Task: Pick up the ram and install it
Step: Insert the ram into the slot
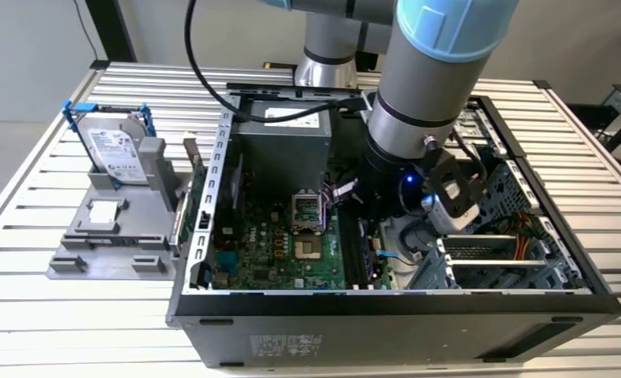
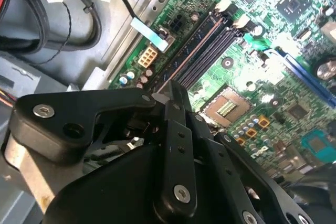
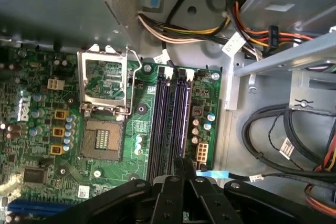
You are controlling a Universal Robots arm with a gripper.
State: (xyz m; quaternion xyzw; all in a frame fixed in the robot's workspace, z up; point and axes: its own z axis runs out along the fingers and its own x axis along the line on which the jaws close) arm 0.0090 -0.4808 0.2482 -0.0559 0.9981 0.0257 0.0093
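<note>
The arm (image 1: 426, 94) reaches down into the open computer case (image 1: 394, 315) lying on the slatted table (image 1: 79, 315). In both wrist views the gripper (image 3: 181, 169) (image 2: 170, 95) hangs low over the near end of the black memory slots (image 3: 170, 114) (image 2: 205, 45), its fingers drawn narrow, almost together. I cannot tell whether the ram is pinched between them or already sits in a slot. The slots run alongside the CPU socket (image 3: 102, 137) on the green motherboard (image 1: 279, 244). In the exterior view, a grey fixture (image 1: 111, 236) holding a hard drive (image 1: 116, 150) stands at 9 o'clock from the case.
</note>
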